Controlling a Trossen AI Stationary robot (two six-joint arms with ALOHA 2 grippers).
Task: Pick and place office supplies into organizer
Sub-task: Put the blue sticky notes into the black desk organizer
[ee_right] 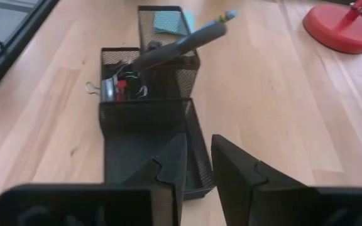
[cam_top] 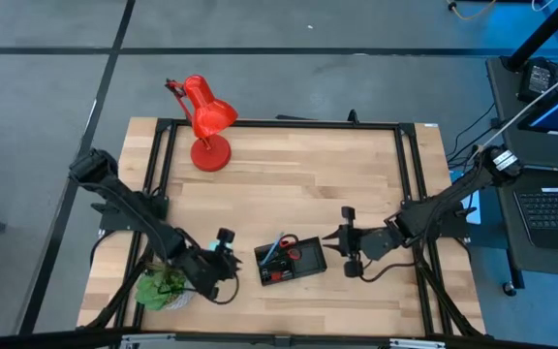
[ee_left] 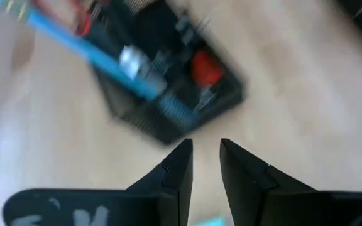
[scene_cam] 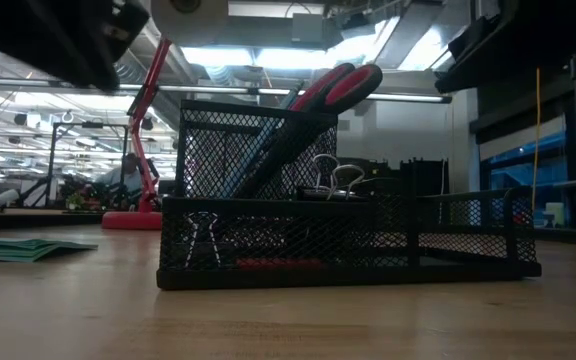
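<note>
The black mesh organizer stands on the table near its front edge. Red-handled scissors and a light blue pen lean in its upright cup, and binder clips and a small red piece lie in its tray. A light blue notepad lies flat on the table beside it. My left gripper hovers left of the organizer and my right gripper right of it. Both point slanting down at it. Each shows a narrow gap with nothing between the fingers.
A red desk lamp stands at the far left of the table. A small green potted plant sits at the front left, under my left arm. Bare wood lies between the lamp and the organizer.
</note>
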